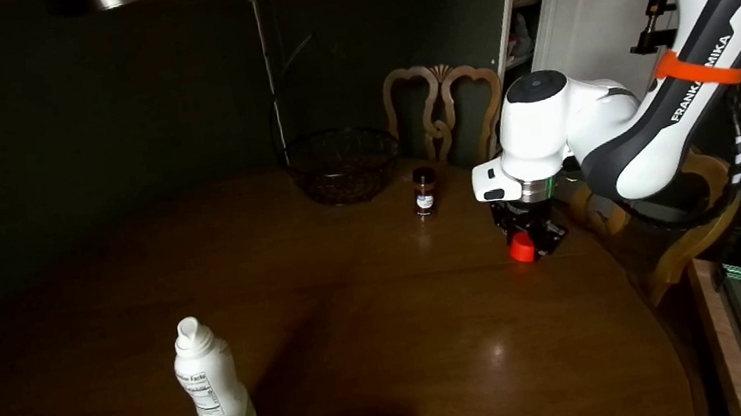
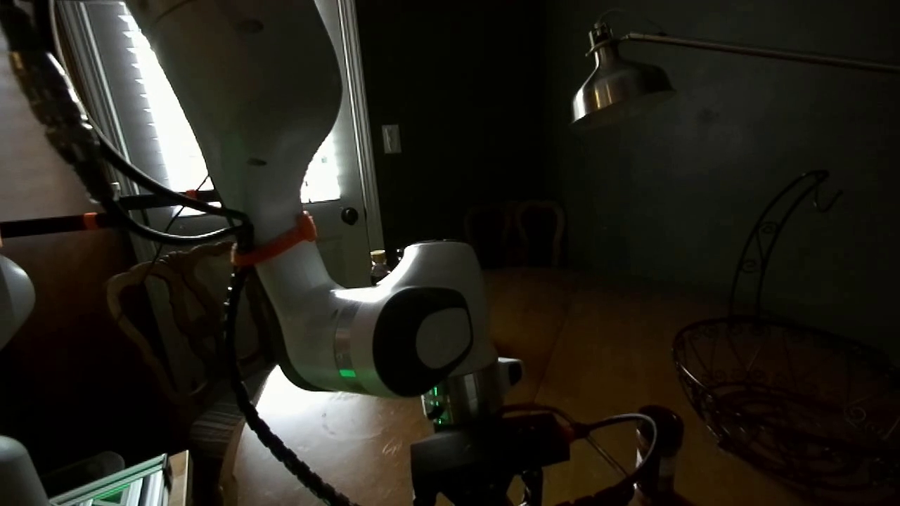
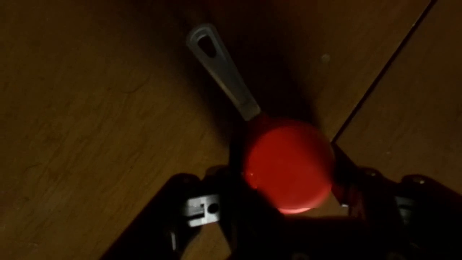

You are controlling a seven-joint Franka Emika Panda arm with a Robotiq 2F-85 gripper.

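Red cup [image 3: 288, 162] gripped at table [image 1: 384, 319] level

Arm [image 1: 603, 116] reached down, bent, gripper [image 3: 290, 167] aimed downward. Jaws stood partly closed on the cup's two sides. Grey handle [image 3: 228, 74] and long axis pointed to the wrist view's upper left.

in an exterior view, a white franka panda arm [image 2: 281, 133] banded with an orange strap [image 2: 280, 247] bends down over a wooden table [image 2: 598, 344], its black robotiq gripper [image 2: 485, 483] cut off by the bottom edge. to the right of it, a thin cable [image 2: 615, 417] loops in front of a dark-lidded jar [image 2: 668, 450]. near the jar sits a black wire basket [image 2: 773, 383] with an arched hook stand [image 2: 768, 228]. a metal lamp [image 2: 619, 88] hangs at upper right. behind the arm show a yellow-capped bottle [image 2: 379, 263], a door [image 2: 351, 246] and a carved-back wooden chair [image 2: 188, 309].
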